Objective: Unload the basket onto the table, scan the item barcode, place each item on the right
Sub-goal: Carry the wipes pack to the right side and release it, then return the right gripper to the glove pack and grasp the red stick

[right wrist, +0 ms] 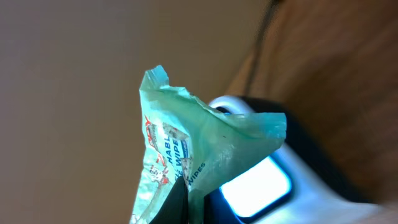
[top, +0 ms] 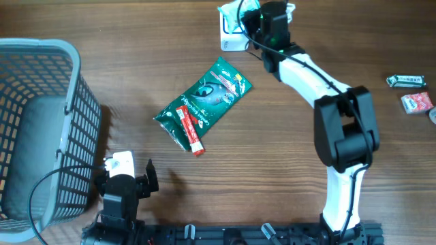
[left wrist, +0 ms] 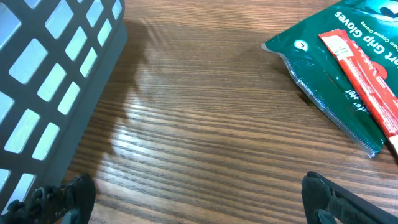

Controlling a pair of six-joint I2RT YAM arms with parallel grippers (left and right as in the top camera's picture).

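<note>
R gripper [top: 257,22] shut tight on green wipes pkt [right wrist: 199,155]: pkt's crumpled top sticks out past the fingers, right in front of scanner [right wrist: 256,186] lit window, contact unclear. L gripper [left wrist: 199,208] jaws wide apart, holding 0, well away from scanner; gloves pack [top: 203,102] lies between them

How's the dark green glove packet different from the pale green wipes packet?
The dark green plastic glove packet lies flat on the wooden table, untouched; the pale green crinkled wipes packet is pinched in the right pincer near the white scanner. The glove packet has a red stick on it; the wipes packet doesn't. Both are printed.
</note>
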